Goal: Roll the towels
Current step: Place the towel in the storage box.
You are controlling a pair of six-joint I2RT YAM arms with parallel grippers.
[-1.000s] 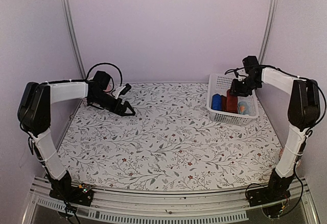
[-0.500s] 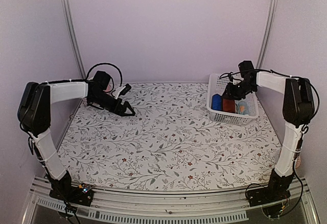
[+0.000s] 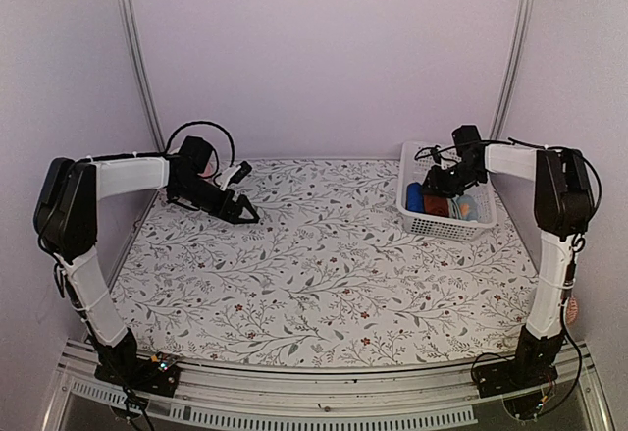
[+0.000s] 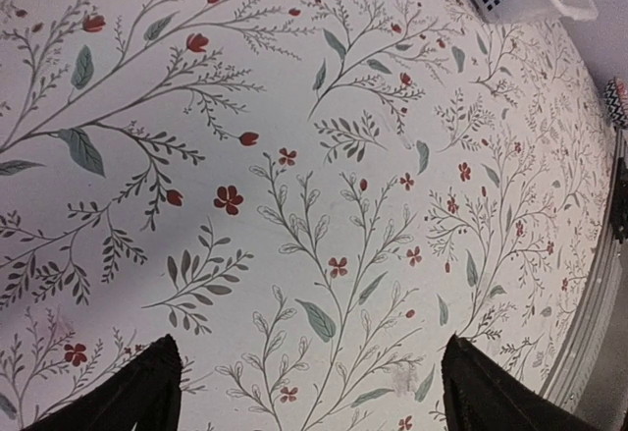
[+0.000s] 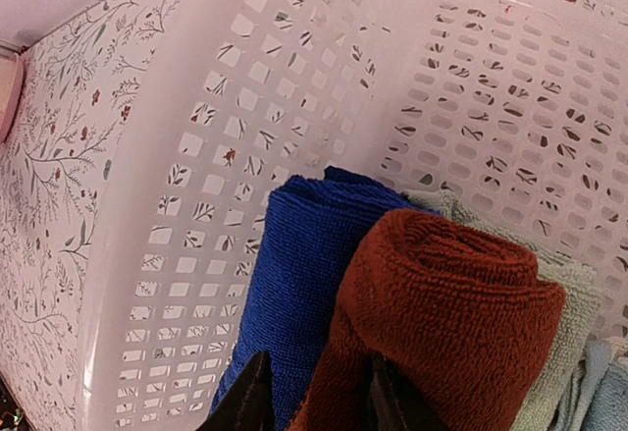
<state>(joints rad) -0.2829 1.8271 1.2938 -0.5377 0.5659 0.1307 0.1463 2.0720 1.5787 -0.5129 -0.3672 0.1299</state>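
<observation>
Left pincer (image 3: 244, 193): stood wide apart near floral-covered counter (image 3: 324, 284)'s far-left edge. Right pincer (image 5: 319, 397): sat narrowly parted over rolled dark maroon towel (image 5: 446, 323) inside white perforated basket (image 5: 294, 87), far-right corner; grip could not be told.

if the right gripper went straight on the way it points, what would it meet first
Probably the rolled rust-red towel in the white basket, just ahead of the right gripper; depth is unclear.
</observation>
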